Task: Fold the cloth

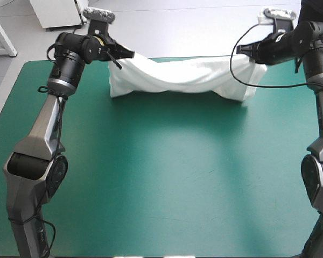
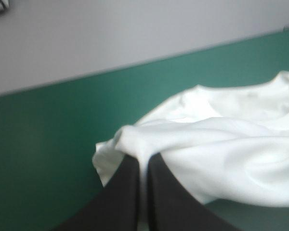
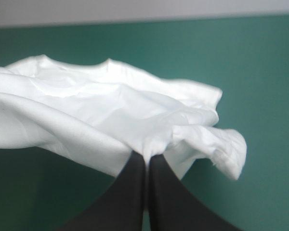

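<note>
Left gripper (image 1: pixel 120 55): clamped on the T-shirt's (image 1: pixel 177 76) end, upper left of the high view. Right gripper (image 1: pixel 251 52): clamped on the other end, upper right. T-shirt is held stretched and sagging near the teal-green cover's (image 1: pixel 161 172) far edge. Folding is judged hardly begun; every fold is left.

One T-shirt (image 1: pixel 177 75), one table (image 1: pixel 161 177), and two grippers: left gripper (image 1: pixel 120 58), right gripper (image 1: pixel 248 54).

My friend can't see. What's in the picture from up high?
A white T-shirt sags between two robot grippers near the far edge of a teal-green table. The left gripper pinches one end, the right gripper the other, both shut on the cloth.
</note>
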Controlling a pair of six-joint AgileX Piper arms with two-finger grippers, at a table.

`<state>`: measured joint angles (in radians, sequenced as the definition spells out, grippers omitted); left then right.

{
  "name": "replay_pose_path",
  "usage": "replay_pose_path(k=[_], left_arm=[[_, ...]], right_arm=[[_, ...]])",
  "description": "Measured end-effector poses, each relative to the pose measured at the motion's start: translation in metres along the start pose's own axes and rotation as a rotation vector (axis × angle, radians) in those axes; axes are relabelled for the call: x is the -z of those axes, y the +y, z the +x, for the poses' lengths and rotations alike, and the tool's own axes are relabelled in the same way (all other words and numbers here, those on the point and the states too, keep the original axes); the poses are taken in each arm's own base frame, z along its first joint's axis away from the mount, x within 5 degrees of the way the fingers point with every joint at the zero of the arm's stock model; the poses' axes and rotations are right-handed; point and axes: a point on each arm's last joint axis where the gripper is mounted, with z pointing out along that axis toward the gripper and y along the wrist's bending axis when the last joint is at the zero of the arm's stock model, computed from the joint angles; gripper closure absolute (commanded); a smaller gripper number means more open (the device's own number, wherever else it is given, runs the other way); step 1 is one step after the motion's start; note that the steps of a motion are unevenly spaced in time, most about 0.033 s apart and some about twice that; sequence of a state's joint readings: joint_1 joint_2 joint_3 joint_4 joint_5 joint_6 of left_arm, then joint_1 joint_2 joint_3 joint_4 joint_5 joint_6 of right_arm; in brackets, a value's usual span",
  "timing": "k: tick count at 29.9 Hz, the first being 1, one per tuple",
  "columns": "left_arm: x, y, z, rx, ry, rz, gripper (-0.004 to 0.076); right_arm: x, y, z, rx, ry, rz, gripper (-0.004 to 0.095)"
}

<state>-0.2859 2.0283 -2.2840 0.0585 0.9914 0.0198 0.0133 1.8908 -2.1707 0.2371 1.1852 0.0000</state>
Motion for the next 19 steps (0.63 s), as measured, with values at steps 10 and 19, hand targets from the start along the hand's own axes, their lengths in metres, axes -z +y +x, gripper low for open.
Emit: replay_pose_path(k=[10,19], left_arm=[[-0.051,-0.012,0.106,0.077,0.418,0.051,0.0733],[-0.002,-0.024,0.192,0.105,0.607,0.157,0.0733]], right_arm=[[-0.078,-0.035,0.102,-0.145,0.475,-0.045,0.0927],[-0.062,-0.034,0.180,-0.184,0.653,-0.055,0.0927]])
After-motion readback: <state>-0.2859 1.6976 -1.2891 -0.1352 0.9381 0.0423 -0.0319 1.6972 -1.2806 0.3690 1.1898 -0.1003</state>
